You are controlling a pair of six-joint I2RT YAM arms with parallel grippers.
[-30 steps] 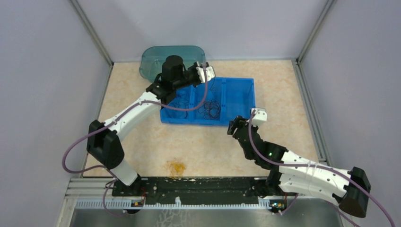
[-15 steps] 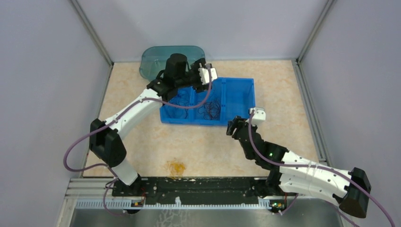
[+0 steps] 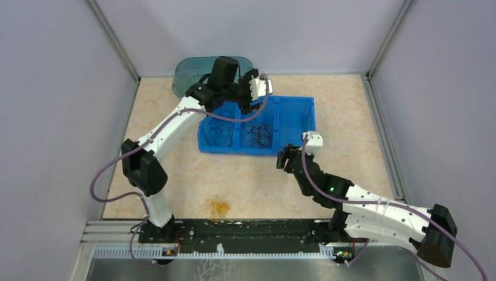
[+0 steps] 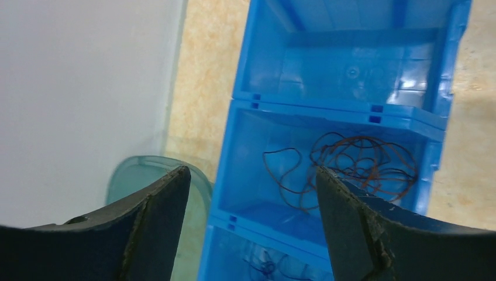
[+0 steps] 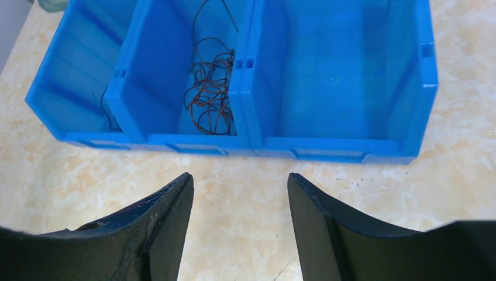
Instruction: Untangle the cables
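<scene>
A tangle of thin brown cables (image 4: 351,164) lies in the middle compartment of the blue bin (image 3: 295,126), also seen as the brown clump (image 5: 210,99) in the right wrist view. Thin dark cables (image 3: 219,126) lie in the bin's left compartment. A small yellow-orange clump (image 3: 217,206) sits on the table near the front rail. My left gripper (image 4: 251,172) hovers open above the bin's far side, nothing between its fingers. My right gripper (image 5: 238,178) stands open over the bare table just in front of the bin, holding nothing.
A teal translucent container (image 3: 213,70) stands behind the bin against the back wall, close to the left gripper. The bin's right compartment (image 5: 339,76) holds nothing. Side walls enclose the marbled table (image 3: 351,117). The black rail (image 3: 245,231) runs along the near edge.
The left gripper went from shut to wide open and sank slightly over the bin. The right gripper crept slightly left and closer to the bin.
</scene>
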